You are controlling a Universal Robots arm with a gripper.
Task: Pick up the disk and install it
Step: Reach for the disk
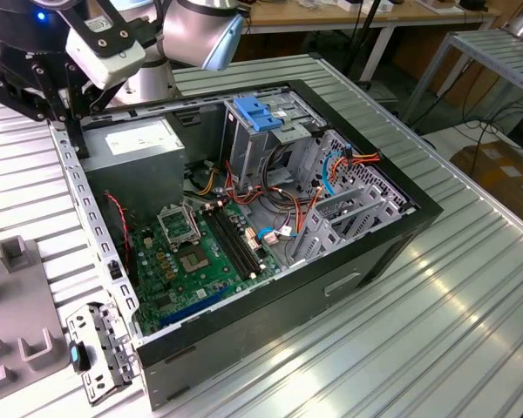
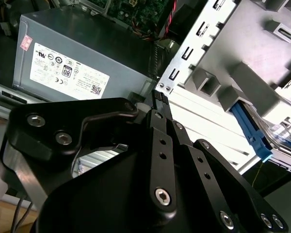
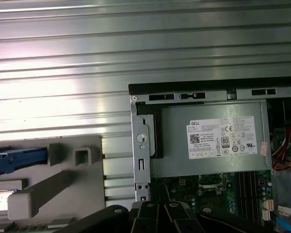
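Ribbed aluminium table [image 1: 471, 322] carried an open computer case [image 1: 331, 279], with a grey fixture [image 1: 22, 300] just beside its wall at the exterior view's left. We saw the gripper [image 2: 157, 101] hanging over the case's corner by the power supply [image 1: 138, 150]. It did not hold the disk, and it stood fully shut. In both wrist views the disk [image 3: 13, 161] sat on the fixture, outside the case, showing chiefly a blue carrier rail. From the gripper, then, the disk lay across the case wall, away from the power supply. We judged its long axis to run along the table's ribs, crosswise to that wall.
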